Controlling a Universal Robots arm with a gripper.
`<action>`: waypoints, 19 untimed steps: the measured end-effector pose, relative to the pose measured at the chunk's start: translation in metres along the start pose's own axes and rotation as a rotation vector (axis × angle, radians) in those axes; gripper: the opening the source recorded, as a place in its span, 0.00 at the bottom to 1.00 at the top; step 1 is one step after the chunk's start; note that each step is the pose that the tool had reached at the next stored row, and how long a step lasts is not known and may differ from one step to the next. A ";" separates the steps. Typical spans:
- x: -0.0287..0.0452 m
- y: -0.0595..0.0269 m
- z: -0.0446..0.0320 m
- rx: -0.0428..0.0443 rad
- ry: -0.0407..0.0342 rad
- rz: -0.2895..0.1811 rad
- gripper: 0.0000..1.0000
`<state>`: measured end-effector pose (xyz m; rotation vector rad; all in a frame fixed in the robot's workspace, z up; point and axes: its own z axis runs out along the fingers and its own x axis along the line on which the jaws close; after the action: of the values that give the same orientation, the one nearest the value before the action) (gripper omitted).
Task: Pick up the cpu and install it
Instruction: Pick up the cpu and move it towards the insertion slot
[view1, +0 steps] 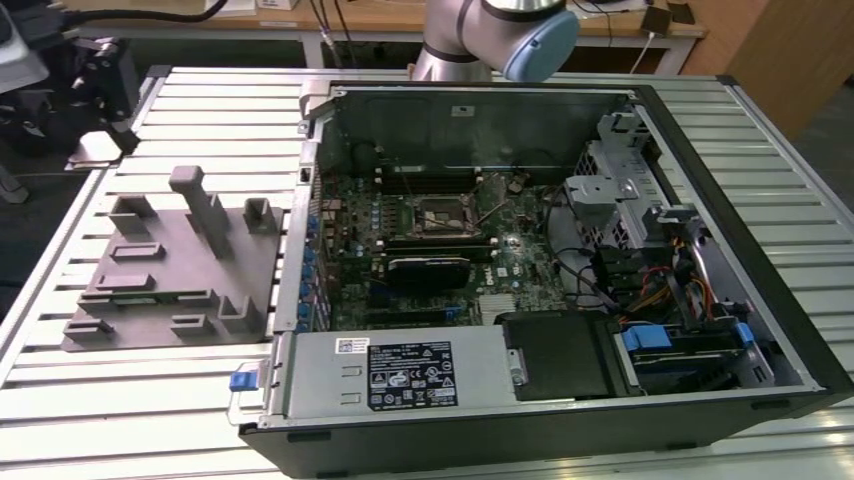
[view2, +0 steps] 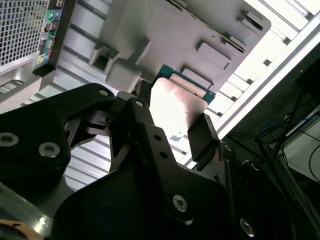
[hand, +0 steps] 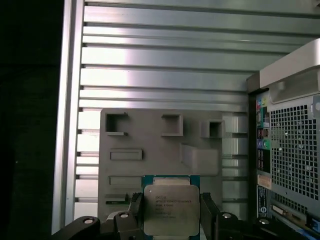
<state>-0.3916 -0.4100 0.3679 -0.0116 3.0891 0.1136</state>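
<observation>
The cpu (hand: 171, 206), a flat square chip with a silvery lid and green rim, sits between the black fingers (hand: 136, 212) of my gripper (hand: 172, 215), which is shut on its two opposite edges. In the second wrist view the cpu (view2: 180, 100) glares bright between the same fingers (view2: 202, 135) of the gripper (view2: 170, 125). It hangs above the grey fixture plate (hand: 150, 145) beside the computer case. The black motherboard socket frame (view1: 447, 215) lies in the middle of the open case, with nothing in it that I can make out.
The open computer case (view1: 534, 270) lies on the slatted metal table (view1: 160, 390), its perforated rear panel (hand: 295, 150) next to the fixture. The grey fixture plate (view1: 174, 270) with raised blocks lies at the exterior view's left. The arm (view1: 494, 40) stands behind the case.
</observation>
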 end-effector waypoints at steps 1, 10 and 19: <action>-0.0042 -0.0001 0.0002 0.0000 0.0001 0.000 0.54; -0.0447 -0.0004 0.0023 -0.0001 0.0006 0.000 0.54; -0.0850 -0.0008 0.0043 -0.0001 0.0021 0.000 0.54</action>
<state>-0.3065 -0.4100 0.3678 -0.0115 3.0912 0.1139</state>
